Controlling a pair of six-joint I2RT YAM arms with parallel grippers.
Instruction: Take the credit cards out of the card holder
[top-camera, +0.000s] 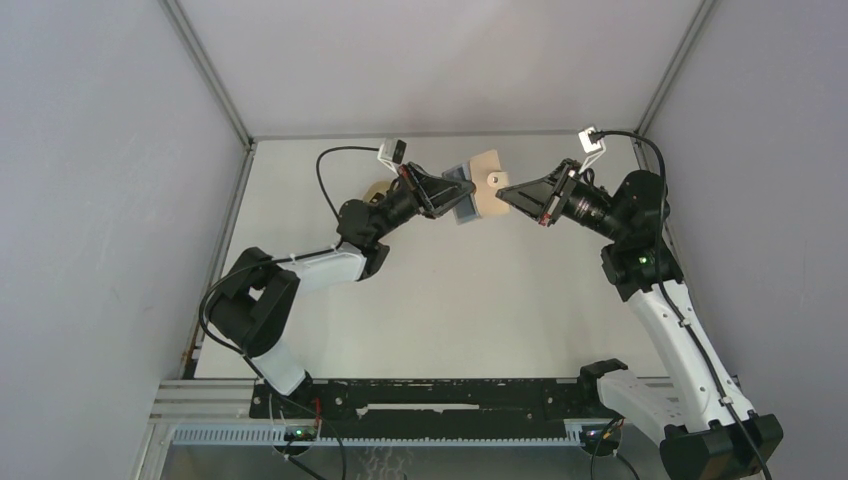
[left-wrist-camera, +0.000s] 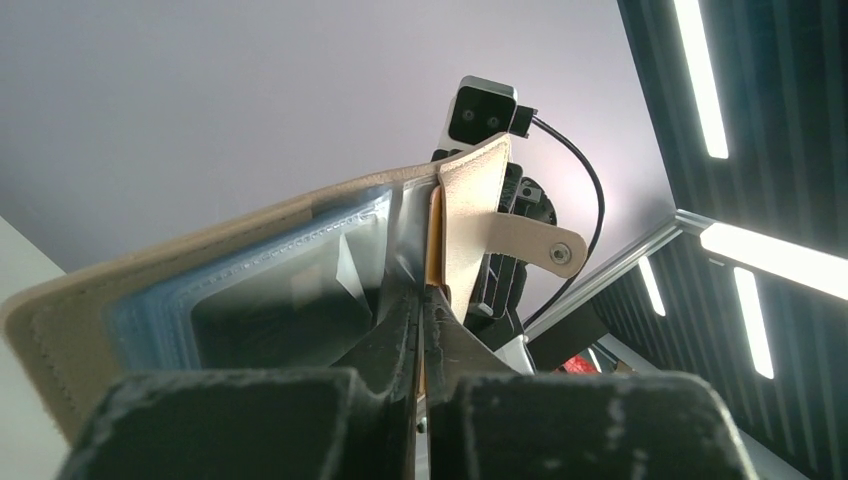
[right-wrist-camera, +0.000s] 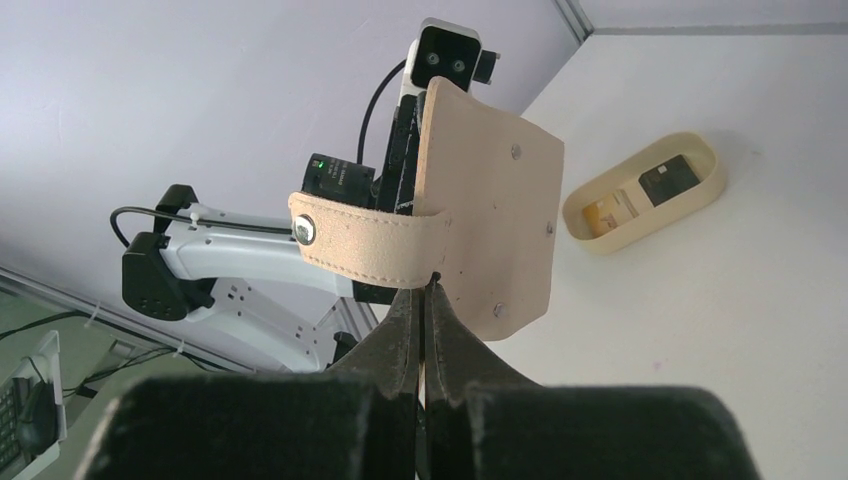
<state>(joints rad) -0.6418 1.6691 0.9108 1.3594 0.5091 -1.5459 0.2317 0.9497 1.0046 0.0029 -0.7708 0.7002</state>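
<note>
"Where's the card holder (top-camera: 487, 188)?"

"Up off the surface (top-camera: 420, 300), in the upper middle of the overhead view. It's held between the two arms and opened out."

"Which one has it?"

"Both. The left tool (left-wrist-camera: 420, 298) is clenched on the inner fold. You can see its fingers pressed together at the lower middle of its own wrist view. The right tool (right-wrist-camera: 425, 292) is pinched tight on the lower edge of the outer flap, just under the strap (right-wrist-camera: 370, 235) with the snap."

"And the credit cards (left-wrist-camera: 150, 310)?"

"Inside the holder. An orange card edge shows at the fold, by the fingertips in the left wrist view."

"Anything else about?"

"An oval tan tray (right-wrist-camera: 660, 218) sits on the surface at the right of the right wrist view, well apart from the holder. There's a dark item and a pale one in it."
</note>
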